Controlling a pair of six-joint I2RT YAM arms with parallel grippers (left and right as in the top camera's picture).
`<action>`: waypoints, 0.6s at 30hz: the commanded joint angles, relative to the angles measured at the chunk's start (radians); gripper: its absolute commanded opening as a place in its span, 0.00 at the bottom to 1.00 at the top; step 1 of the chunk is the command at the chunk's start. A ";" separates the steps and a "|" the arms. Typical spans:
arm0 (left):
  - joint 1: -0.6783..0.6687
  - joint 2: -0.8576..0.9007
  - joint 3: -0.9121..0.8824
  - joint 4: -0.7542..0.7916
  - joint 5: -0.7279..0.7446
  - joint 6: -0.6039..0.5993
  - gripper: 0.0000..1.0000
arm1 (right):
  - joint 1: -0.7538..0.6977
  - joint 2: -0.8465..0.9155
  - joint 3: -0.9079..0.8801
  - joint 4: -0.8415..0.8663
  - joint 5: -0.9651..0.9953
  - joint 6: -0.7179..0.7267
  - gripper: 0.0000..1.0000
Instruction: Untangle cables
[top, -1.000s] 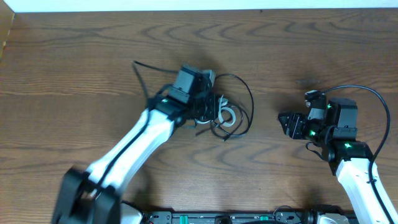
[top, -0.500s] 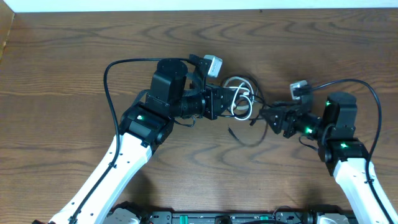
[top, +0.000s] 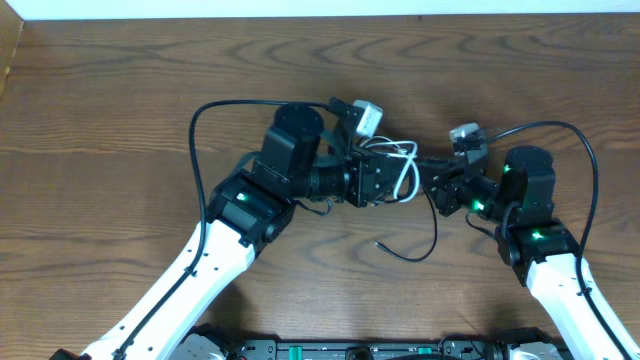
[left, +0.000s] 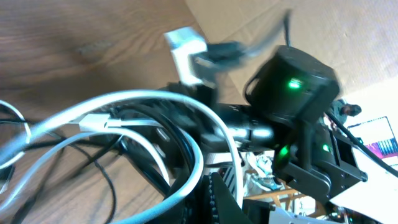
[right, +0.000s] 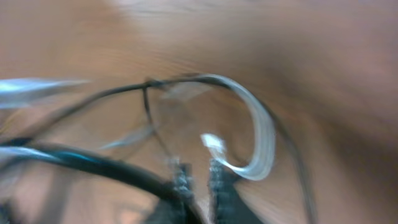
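Note:
The cables hang as one tangle between my two grippers at mid-table. In the overhead view the white cable (top: 407, 172) loops among thin black cables (top: 432, 232), and one black end (top: 378, 242) trails onto the wood. My left gripper (top: 388, 180) is shut on the tangle from the left. The left wrist view shows the white cable (left: 186, 134) and black cables (left: 99, 168) crossing its closed fingers (left: 214, 196). My right gripper (top: 432, 184) meets the tangle from the right. In the blurred right wrist view a black cable (right: 81, 158) runs into its nearly closed fingers (right: 198, 177), beside a white cable (right: 264, 134) loop.
The wooden table (top: 120, 100) stretches to the left and the back. Each arm's own thicker black cable arcs over it, the left one (top: 200, 125) and the right one (top: 585, 150). The right arm's body (left: 292, 81) fills the space just beyond the tangle in the left wrist view.
The left arm lifted the tangle and carried it right. The right gripper moved left into the tangle and closed there. One black cable now dangles below it.

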 joint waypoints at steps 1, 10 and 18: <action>0.001 0.000 0.007 -0.013 0.013 0.031 0.07 | 0.001 0.002 0.011 -0.124 0.502 0.193 0.01; 0.092 -0.003 0.007 -0.393 -0.358 0.177 0.07 | -0.117 0.002 0.011 -0.369 0.805 0.363 0.01; 0.314 -0.008 0.007 -0.555 -0.718 0.180 0.08 | -0.338 0.002 0.011 -0.376 0.794 0.339 0.01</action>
